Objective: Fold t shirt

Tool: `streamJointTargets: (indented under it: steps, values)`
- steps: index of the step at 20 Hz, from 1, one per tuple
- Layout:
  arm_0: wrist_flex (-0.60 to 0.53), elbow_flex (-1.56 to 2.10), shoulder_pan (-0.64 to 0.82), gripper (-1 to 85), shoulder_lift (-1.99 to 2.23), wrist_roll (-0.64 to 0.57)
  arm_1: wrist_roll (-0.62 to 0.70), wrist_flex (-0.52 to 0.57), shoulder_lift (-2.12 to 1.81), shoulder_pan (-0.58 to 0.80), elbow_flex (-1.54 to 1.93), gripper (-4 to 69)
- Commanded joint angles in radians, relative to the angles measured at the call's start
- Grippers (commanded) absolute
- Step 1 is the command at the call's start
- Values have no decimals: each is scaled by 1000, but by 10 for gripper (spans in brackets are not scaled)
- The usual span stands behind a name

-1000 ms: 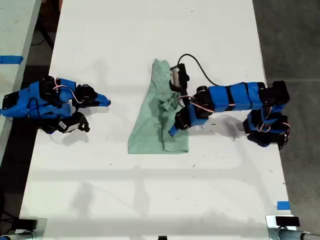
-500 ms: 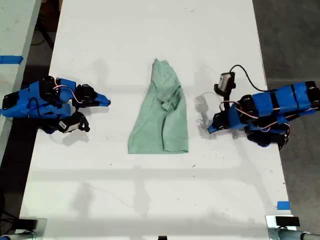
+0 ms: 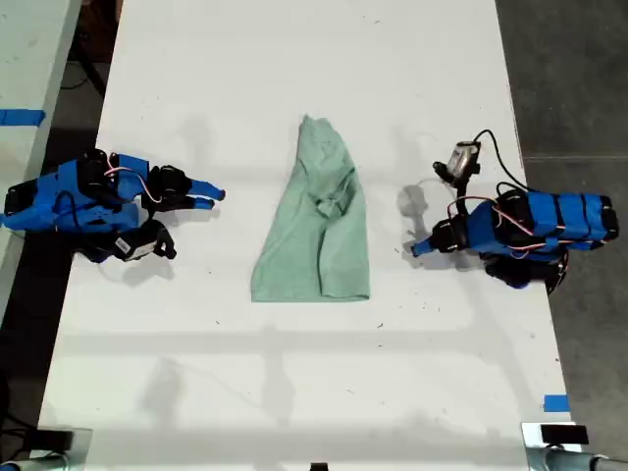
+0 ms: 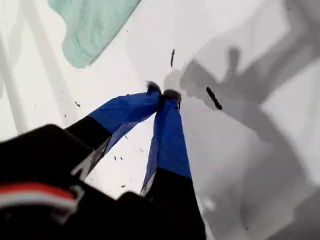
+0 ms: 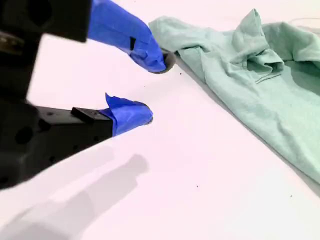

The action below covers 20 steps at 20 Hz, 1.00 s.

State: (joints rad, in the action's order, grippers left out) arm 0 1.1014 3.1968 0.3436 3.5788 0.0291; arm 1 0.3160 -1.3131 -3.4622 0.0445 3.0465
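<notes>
The pale mint-green t shirt (image 3: 319, 235) lies crumpled in a tapered shape on the middle of the white table, with a small bunched fold near its centre. My first gripper (image 3: 417, 249) rests shut on the table toward the exterior view's right, a short gap from the shirt's edge. In its wrist view the first gripper (image 4: 164, 92) has its tips together and holds nothing, and only a corner of the t shirt (image 4: 92, 25) shows. My second gripper (image 3: 211, 196) sits at the exterior view's left, apart from the shirt. Its wrist view shows the second gripper (image 5: 152, 89) open and empty, beside the t shirt (image 5: 260, 85).
The white table (image 3: 294, 392) ends in dark floor on the exterior view's right. A blue tape mark (image 3: 555, 403) sits near the table's lower right corner in that view. A second table with blue tape (image 3: 20, 118) stands at that view's left.
The first arm let go of the shirt and drew back toward the exterior view's right, now lying low on the table. The second gripper's fingers have parted slightly.
</notes>
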Motion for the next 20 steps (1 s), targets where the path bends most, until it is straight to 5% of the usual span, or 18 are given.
streamJointTargets:
  steps: [1,20]
  values:
    - [-6,9,-8,130,8,14,51,-3,-26,25,67,20]
    - [-6,9,-9,130,8,14,83,-6,-20,34,67,20]
